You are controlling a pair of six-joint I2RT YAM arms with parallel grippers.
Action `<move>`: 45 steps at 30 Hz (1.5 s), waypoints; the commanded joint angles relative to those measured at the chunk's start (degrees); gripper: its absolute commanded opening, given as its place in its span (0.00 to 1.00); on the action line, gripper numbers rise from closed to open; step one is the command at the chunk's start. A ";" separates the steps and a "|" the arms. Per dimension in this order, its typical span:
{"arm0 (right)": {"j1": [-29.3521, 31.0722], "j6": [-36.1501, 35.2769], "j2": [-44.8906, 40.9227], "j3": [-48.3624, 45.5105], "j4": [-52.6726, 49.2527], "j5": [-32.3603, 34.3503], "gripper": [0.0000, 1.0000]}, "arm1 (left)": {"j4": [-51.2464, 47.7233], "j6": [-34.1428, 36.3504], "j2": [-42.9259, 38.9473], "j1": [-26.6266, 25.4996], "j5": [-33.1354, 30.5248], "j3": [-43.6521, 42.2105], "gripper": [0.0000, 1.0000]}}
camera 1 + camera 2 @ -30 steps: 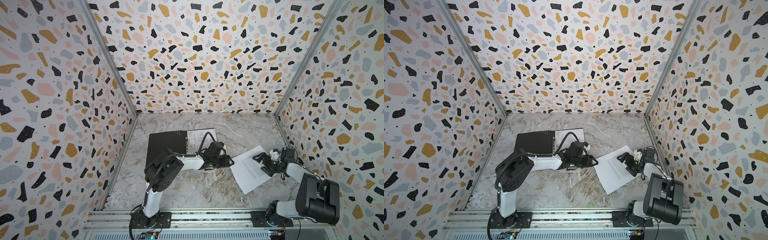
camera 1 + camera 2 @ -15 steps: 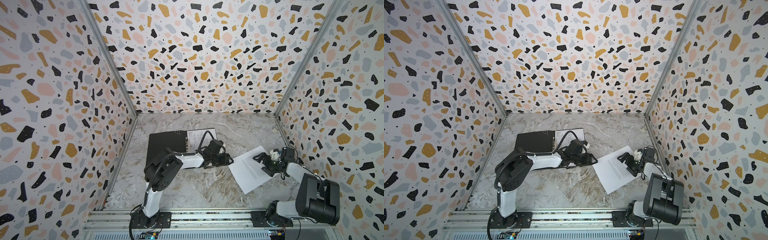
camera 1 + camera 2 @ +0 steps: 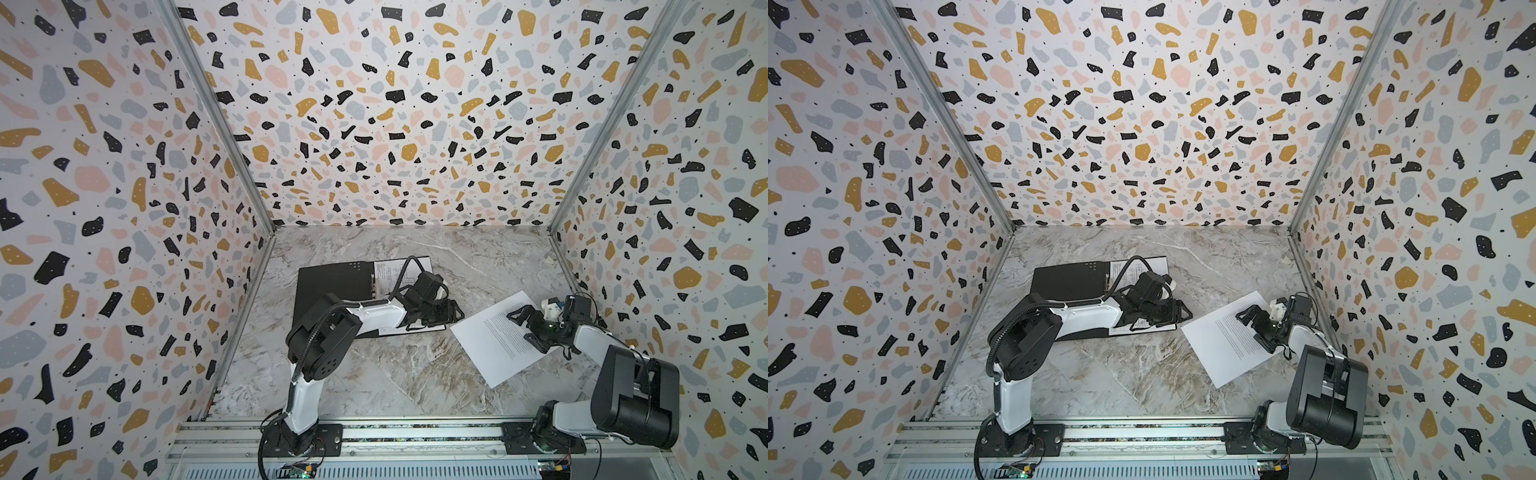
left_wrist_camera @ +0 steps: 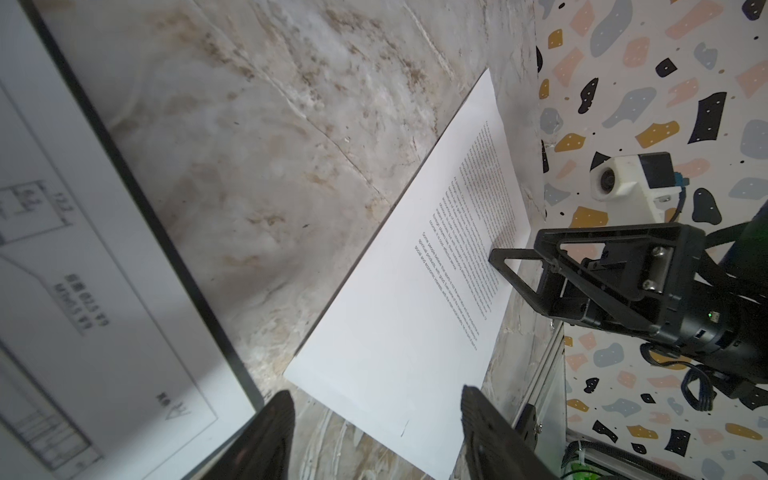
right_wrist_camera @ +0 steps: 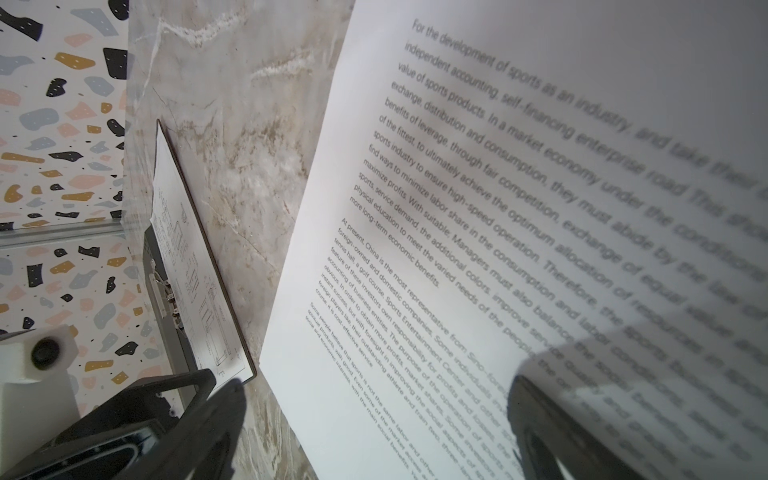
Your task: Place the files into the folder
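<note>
The folder (image 3: pixel 332 286) (image 3: pixel 1071 282) lies open on the marble floor, black inside up. The diagram sheet (image 3: pixel 399 270) (image 4: pixel 83 270) (image 5: pixel 187 249) rests on its right half. The text sheet (image 3: pixel 494 340) (image 3: pixel 1225 340) (image 4: pixel 415 311) (image 5: pixel 457 208) lies tilted on the floor to the right of the folder. My left gripper (image 3: pixel 451 316) (image 4: pixel 376 399) hovers open between the folder's right edge and the text sheet's near corner, holding nothing. My right gripper (image 3: pixel 525 326) (image 5: pixel 374 386) is open low over the text sheet, with one finger (image 5: pixel 540 415) above the print.
Patterned walls close in the left, back and right sides; the right wall (image 3: pixel 623 291) runs just beyond the text sheet. A metal rail (image 3: pixel 415 432) with both arm bases runs along the front. Bare marble floor (image 3: pixel 395 374) lies in front of the folder.
The text sheet's near corner has slid slightly left toward the folder. My left gripper's jaws have widened a little. The right gripper has barely moved.
</note>
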 commanded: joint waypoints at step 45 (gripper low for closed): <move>-0.77 -0.92 2.95 -2.08 -2.59 5.76 0.99 | 8.18 -8.71 1.96 -3.69 1.86 -2.33 0.62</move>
